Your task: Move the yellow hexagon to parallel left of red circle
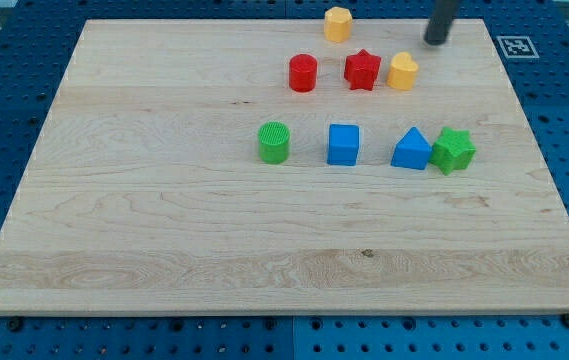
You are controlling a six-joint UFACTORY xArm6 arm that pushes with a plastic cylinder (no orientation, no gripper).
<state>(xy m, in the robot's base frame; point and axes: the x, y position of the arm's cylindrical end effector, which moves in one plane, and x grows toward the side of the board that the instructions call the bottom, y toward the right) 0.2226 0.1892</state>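
The yellow hexagon (337, 23) sits near the view's top edge of the wooden board, above and to the right of the red circle (303, 73). My tip (434, 42) is at the view's top right, well to the right of the yellow hexagon and just above a second yellow block (402, 71), touching neither. The rod runs up out of the frame.
A red star (362, 69) lies between the red circle and the second yellow block. Lower down stand a green circle (275, 142), a blue cube (343, 144), a blue triangle (412, 150) and a green star (453, 150). The board's edge (524, 100) borders blue pegboard.
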